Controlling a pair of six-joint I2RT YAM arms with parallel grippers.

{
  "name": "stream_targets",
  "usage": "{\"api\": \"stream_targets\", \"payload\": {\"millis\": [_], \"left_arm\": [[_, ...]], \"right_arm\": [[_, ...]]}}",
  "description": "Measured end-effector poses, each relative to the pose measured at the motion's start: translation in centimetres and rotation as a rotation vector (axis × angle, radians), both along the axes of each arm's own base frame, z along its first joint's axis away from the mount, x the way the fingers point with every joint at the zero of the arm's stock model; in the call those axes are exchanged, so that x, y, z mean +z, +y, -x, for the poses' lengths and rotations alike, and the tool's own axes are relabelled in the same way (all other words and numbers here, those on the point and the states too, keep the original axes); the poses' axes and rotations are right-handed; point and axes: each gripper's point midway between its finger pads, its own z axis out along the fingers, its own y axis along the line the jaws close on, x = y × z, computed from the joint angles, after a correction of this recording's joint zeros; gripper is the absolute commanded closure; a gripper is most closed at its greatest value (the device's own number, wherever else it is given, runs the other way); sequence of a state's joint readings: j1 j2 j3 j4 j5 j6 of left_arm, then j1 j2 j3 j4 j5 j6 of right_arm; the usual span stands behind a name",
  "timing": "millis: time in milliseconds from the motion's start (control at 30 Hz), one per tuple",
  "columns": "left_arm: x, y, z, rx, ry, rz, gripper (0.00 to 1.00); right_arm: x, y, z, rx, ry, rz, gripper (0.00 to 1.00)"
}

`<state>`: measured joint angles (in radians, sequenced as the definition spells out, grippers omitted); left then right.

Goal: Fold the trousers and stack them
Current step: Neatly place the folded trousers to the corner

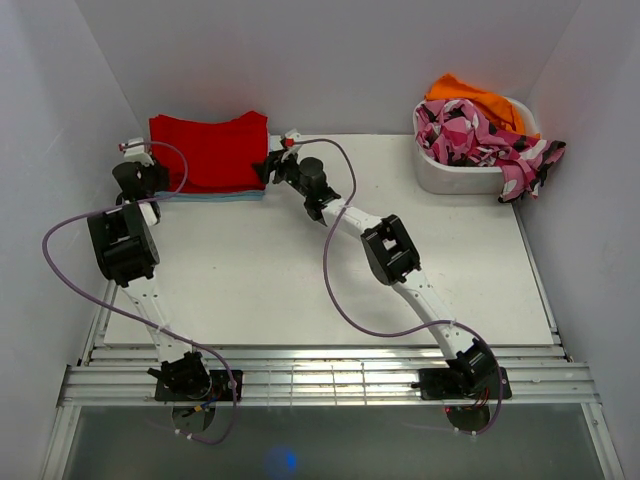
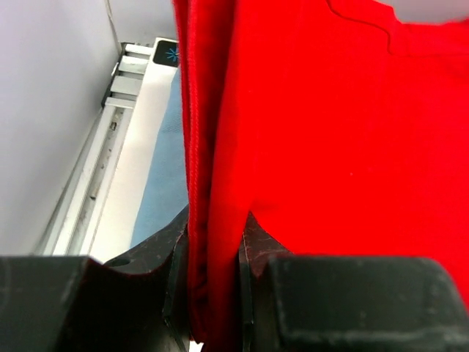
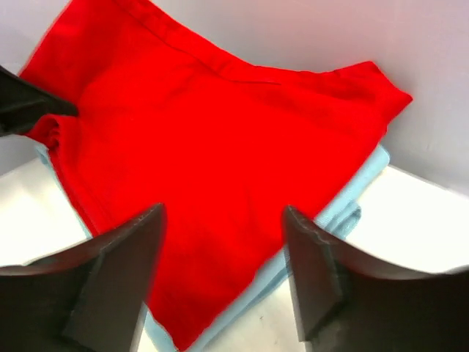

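The red trousers (image 1: 212, 150) lie folded on top of a light blue folded garment (image 1: 232, 195) at the back left of the table. My left gripper (image 1: 148, 160) is at their left edge, shut on a bunched fold of the red trousers (image 2: 212, 242). My right gripper (image 1: 268, 165) is at their right edge, open and empty, its fingers (image 3: 117, 271) spread over the near corner of the red trousers (image 3: 212, 154) and the blue garment (image 3: 344, 198) beneath.
A white bin (image 1: 462, 172) at the back right holds a pink-black-white patterned garment (image 1: 480, 135) and an orange cloth (image 1: 470, 95). White walls close in the back and sides. A metal rail (image 1: 330, 380) runs along the near edge.
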<state>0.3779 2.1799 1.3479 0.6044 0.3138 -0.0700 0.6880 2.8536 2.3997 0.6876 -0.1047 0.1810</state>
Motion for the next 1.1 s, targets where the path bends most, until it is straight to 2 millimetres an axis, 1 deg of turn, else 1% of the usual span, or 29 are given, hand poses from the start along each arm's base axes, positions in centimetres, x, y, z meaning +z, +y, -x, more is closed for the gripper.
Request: {"api": "stream_targets", "payload": {"millis": [33, 67, 100, 133, 167, 200, 233, 300, 333, 367, 433, 500, 533, 600, 667, 700, 733, 767, 800, 833, 867, 900, 933, 967, 1000, 1033, 1100], "left_arm": [[-0.2, 0.3, -0.5, 0.003, 0.005, -0.003, 0.68], [-0.5, 0.5, -0.8, 0.008, 0.014, -0.004, 0.54], [-0.8, 0.8, -1.3, 0.01, 0.023, -0.008, 0.47], [-0.5, 1.4, -1.8, 0.022, 0.016, -0.017, 0.4], [-0.2, 2.0, -2.2, 0.039, 0.013, -0.023, 0.29], [0.4, 2.6, -2.5, 0.049, 0.006, -0.027, 0.05], [0.9, 3.0, -2.6, 0.057, 0.002, -0.033, 0.02], [2.6, 3.7, -3.1, 0.072, -0.016, -0.036, 0.02], [3.3, 4.1, -3.1, 0.084, -0.02, -0.039, 0.02], [4.0, 4.4, -2.9, 0.091, -0.021, -0.042, 0.02], [5.2, 4.6, -2.4, 0.104, -0.012, -0.05, 0.02], [6.7, 4.5, -1.7, 0.112, 0.002, -0.059, 0.02], [7.5, 4.5, -1.4, 0.111, 0.008, -0.064, 0.02], [10.1, 4.3, -0.7, 0.103, 0.031, -0.081, 0.02], [13.4, 4.0, -0.4, 0.085, 0.047, -0.095, 0.02], [15.0, 3.8, -0.2, 0.071, 0.057, -0.098, 0.02], [16.6, 3.5, 0.2, 0.058, 0.065, -0.102, 0.02], [18.0, 2.9, 0.8, 0.038, 0.079, -0.103, 0.02], [19.0, 2.3, 1.6, 0.014, 0.096, -0.103, 0.02], [19.7, 1.3, 2.6, -0.019, 0.116, -0.099, 0.02], [20.1, 0.2, 3.8, -0.06, 0.142, -0.09, 0.02], [20.1, -1.1, 5.2, -0.107, 0.178, -0.073, 0.02], [20.1, -2.0, 6.2, -0.134, 0.193, -0.063, 0.02], [19.4, -3.2, 7.6, -0.165, 0.227, -0.044, 0.02], [18.5, -4.6, 9.0, -0.195, 0.266, -0.023, 0.02], [17.3, -6.0, 10.3, -0.221, 0.307, -0.007, 0.02], [14.1, -9.6, 12.6, -0.281, 0.403, 0.015, 0.02]], "right_arm": [[0.0, -0.2, 0.0, -0.004, 0.0, 0.001, 0.13], [-0.2, -0.5, -0.1, -0.009, 0.002, 0.009, 0.11], [-0.3, -0.8, -0.1, -0.013, 0.008, 0.017, 0.05], [-0.6, -1.1, 0.0, -0.015, 0.023, 0.028, 0.02], [-0.6, -1.4, 0.1, -0.017, 0.034, 0.038, 0.02], [-0.3, -1.7, 0.2, -0.015, 0.039, 0.047, 0.05], [0.1, -2.1, 0.3, -0.016, 0.046, 0.054, 0.07], [1.9, -2.8, 0.5, -0.012, 0.049, 0.061, 0.1], [2.9, -3.2, 0.7, -0.011, 0.05, 0.066, 0.1], [4.4, -3.7, 1.0, -0.007, 0.045, 0.065, 0.1], [8.0, -5.0, 1.6, 0.0, 0.033, 0.07, 0.1], [12.6, -6.7, 2.5, 0.011, 0.006, 0.065, 0.1], [14.4, -7.4, 2.9, 0.015, -0.003, 0.07, 0.1], [19.1, -9.7, 4.1, 0.023, -0.034, 0.079, 0.1], [23.0, -12.6, 5.4, 0.025, -0.052, 0.111, 0.1], [24.6, -14.1, 6.1, 0.023, -0.057, 0.128, 0.1], [25.5, -15.4, 6.6, 0.019, -0.055, 0.143, 0.1], [26.5, -17.2, 7.3, 0.016, -0.052, 0.167, 0.1], [27.0, -19.0, 7.8, 0.006, -0.042, 0.193, 0.1], [27.1, -20.9, 8.3, -0.005, -0.023, 0.218, 0.1], [26.7, -22.8, 8.8, -0.013, 0.004, 0.247, 0.1], [26.2, -24.7, 9.2, -0.025, 0.029, 0.278, 0.1], [25.1, -26.8, 9.6, -0.037, 0.068, 0.307, 0.1], [23.5, -29.1, 10.1, -0.052, 0.11, 0.335, 0.1], [21.5, -31.0, 11.2, -0.056, 0.17, 0.361, 0.1], [19.1, -33.2, 12.2, -0.071, 0.236, 0.383, 0.1], [14.0, -37.5, 15.1, -0.096, 0.375, 0.418, 0.1]]}}
